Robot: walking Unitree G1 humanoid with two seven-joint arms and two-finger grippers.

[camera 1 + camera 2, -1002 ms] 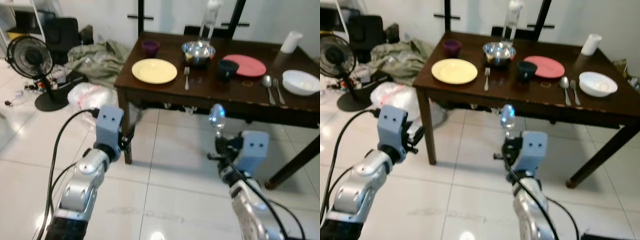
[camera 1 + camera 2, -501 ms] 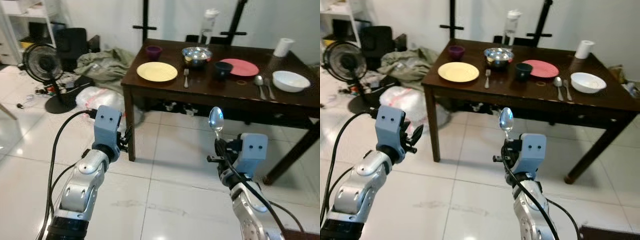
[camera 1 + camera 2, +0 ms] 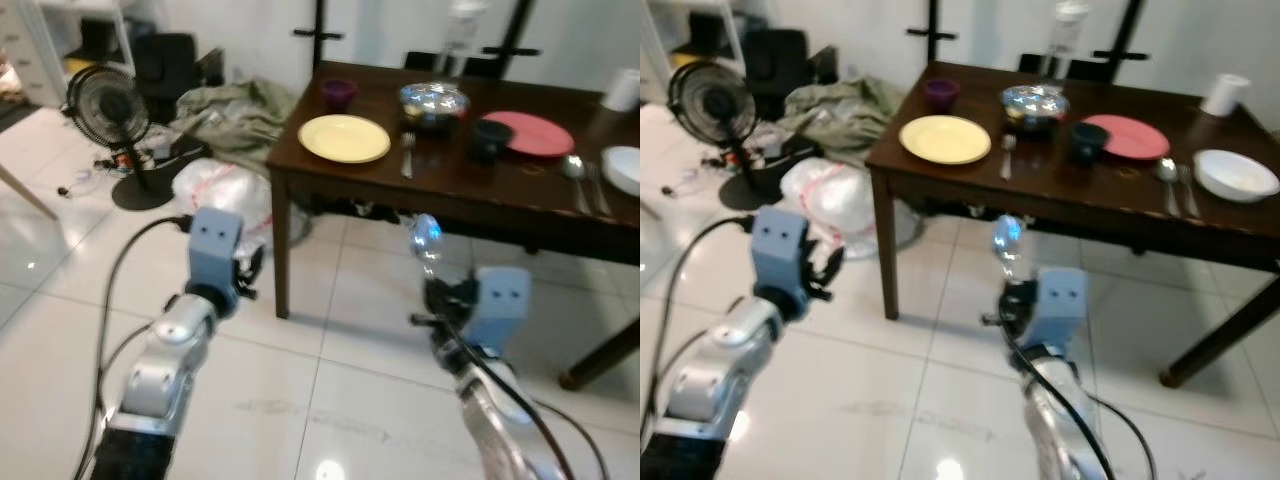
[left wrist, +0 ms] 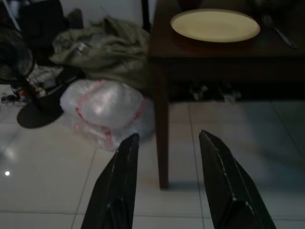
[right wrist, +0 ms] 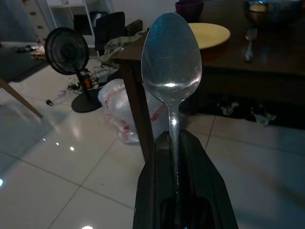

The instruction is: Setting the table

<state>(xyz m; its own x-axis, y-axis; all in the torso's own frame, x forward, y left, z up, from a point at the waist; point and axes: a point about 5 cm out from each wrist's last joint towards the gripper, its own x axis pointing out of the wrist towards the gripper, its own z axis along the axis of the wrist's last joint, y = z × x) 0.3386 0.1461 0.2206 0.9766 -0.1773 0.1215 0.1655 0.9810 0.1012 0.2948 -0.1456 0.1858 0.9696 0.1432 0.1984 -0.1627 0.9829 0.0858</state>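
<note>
Since half a second ago our view has swung: the dark table (image 3: 1060, 190) now sits nearer and more to our right, with the fan (image 3: 105, 105) showing at the left, while we keep both arms raised much as before. Our right gripper (image 5: 174, 143) has its two black fingers pressed together on the handle of the spoon (image 5: 170, 62), which stands upright, bowl at the top, in the air over the white tiled floor (image 3: 890, 370), short of the table's near edge. Our left gripper (image 4: 167, 171) holds nothing, its fingers well spread, above the floor near the table's left leg. On the table lie a yellow plate (image 3: 945, 139) with a fork (image 3: 1006, 155) just beside it, a metal bowl (image 3: 1035, 103), a red plate (image 3: 1125, 136) and a white bowl (image 3: 1237, 175).
</note>
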